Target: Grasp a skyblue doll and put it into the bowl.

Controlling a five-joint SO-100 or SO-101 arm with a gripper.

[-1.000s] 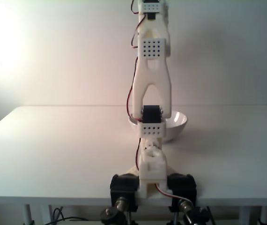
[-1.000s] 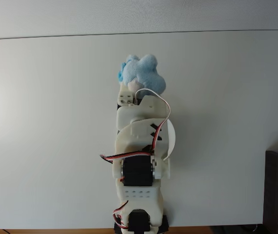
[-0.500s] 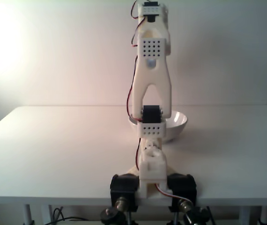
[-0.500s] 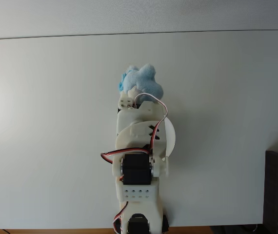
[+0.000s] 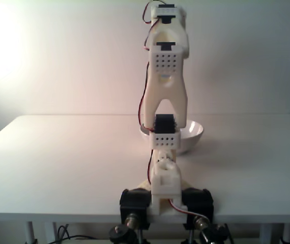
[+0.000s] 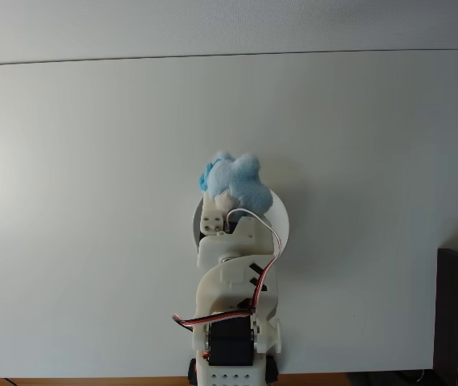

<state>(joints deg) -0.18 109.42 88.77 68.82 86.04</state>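
- The hand (image 6: 222,197) is hidden under the plush and the wrist housing in the top-down fixed view, so its jaws cannot be seen; judging by the doll hanging at the arm's tip, it is probably clenched on it.
- The skyblue doll (image 6: 235,181) sits at the arm's end, over the far rim of the bowl (image 6: 281,229), partly overlapping it.
- Progress, as I judge it: the grasp and lift look done; lowering and releasing into the bowl remain.
- The arm (image 5: 165,76) is folded high and upright over its base in the front fixed view, with the bowl (image 5: 193,133) behind it on the counter (image 5: 58,152).
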